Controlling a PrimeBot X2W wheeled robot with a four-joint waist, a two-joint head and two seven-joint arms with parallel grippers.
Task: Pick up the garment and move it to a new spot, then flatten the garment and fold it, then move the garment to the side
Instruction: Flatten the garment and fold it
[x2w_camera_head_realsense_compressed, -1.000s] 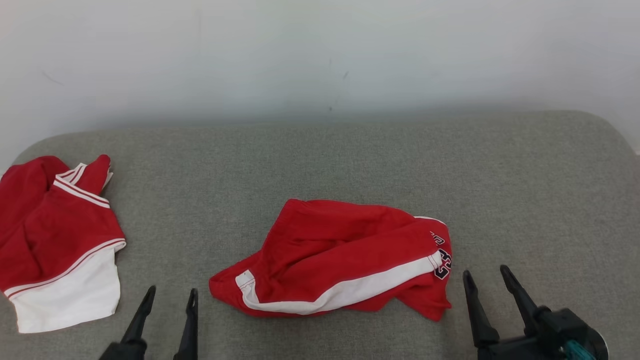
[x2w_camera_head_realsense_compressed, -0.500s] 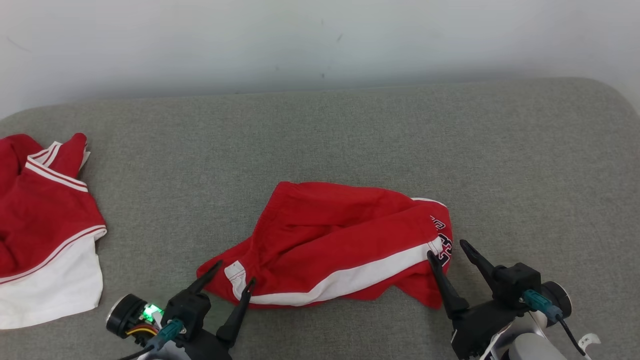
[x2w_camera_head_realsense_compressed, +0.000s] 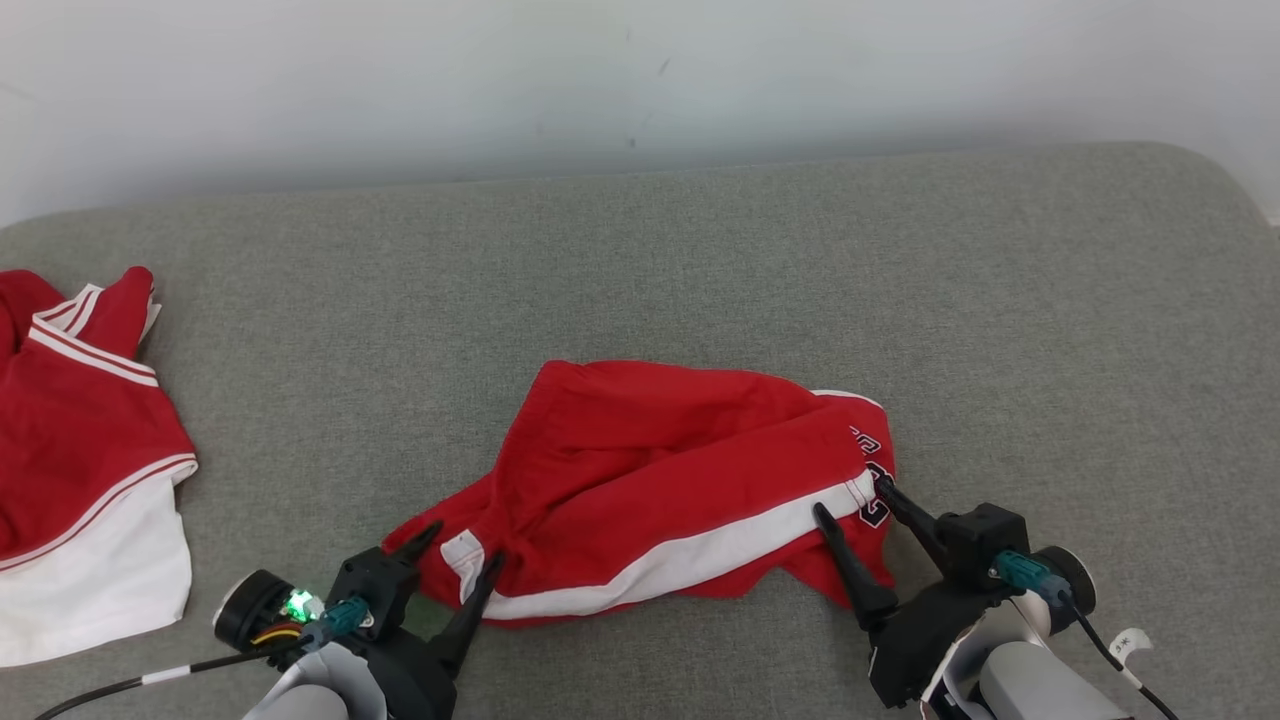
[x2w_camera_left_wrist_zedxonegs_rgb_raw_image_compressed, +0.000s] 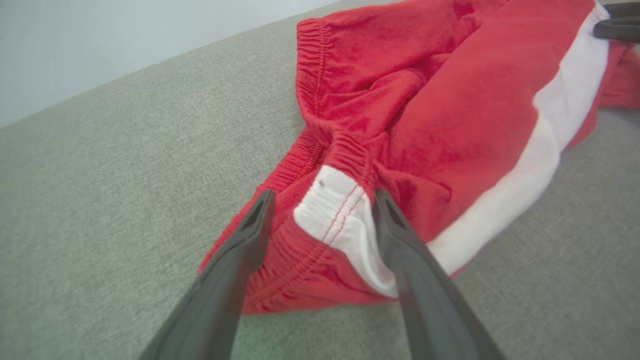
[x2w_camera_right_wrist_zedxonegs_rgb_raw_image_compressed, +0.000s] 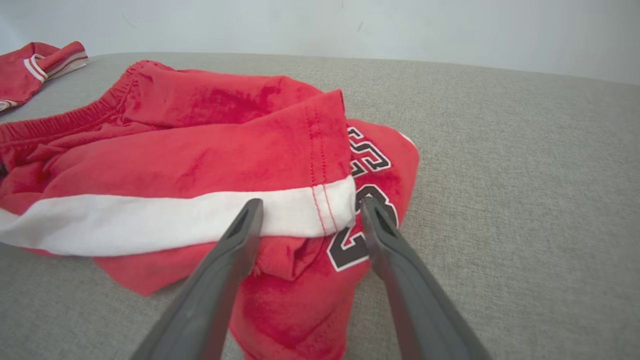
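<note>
Grey woven cloth covers the surface; the garment (red shorts with a white stripe along one side) lies crumpled on it, and a pale wall rises beyond the garment's far edge. My left end effector stands wide open at the garment's waistband corner, its fingers on either side of the white stripe's end, gripping nothing; my right end effector is just as wide open at the garment's opposite end, straddling the hem where the stripe stops beside dark numerals; it has hold of nothing either. Well off the garment's waistband side lies a second red-and-white piece of clothing.
</note>
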